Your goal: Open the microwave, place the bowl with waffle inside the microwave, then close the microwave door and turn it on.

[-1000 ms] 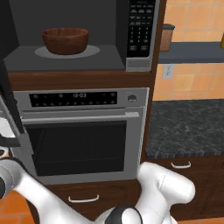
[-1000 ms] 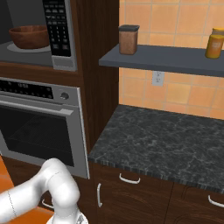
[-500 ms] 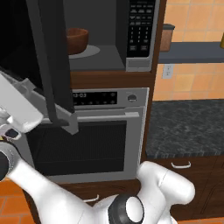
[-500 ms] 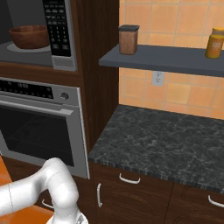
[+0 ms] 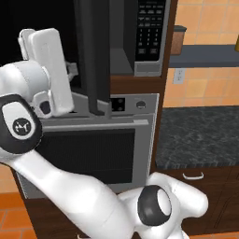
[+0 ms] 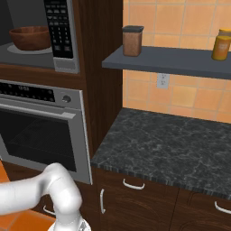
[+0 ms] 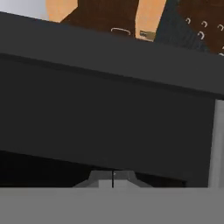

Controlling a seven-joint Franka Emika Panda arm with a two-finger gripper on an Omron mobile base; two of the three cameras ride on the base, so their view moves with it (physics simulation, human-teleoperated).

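Note:
The microwave [image 6: 67, 67] is built in above the oven, with its black keypad [image 6: 58, 27] on the right. The reddish-brown bowl [image 6: 30, 38] stands inside on the grey turntable; the waffle in it is hidden by the bowl's wall. In the left base view the microwave door [image 5: 93, 56] stands partly swung in, seen at a slant, and hides the bowl. My white hand [image 5: 44, 70] is pressed against the door's outer face on the left. In the hand view my gripper [image 7: 113, 178] is shut with nothing in it, close against the dark door [image 7: 109, 109].
A silver wall oven [image 6: 40, 131] sits under the microwave. Right of it runs a dark stone counter [image 6: 171, 144] over wooden drawers. A grey shelf [image 6: 162, 58] above carries a brown jar [image 6: 132, 40] and a yellow jar [image 6: 221, 45].
The door has swung from wide open at the far left towards the cavity and now covers the bowl in the left base view. My arm has risen behind it, pushing.

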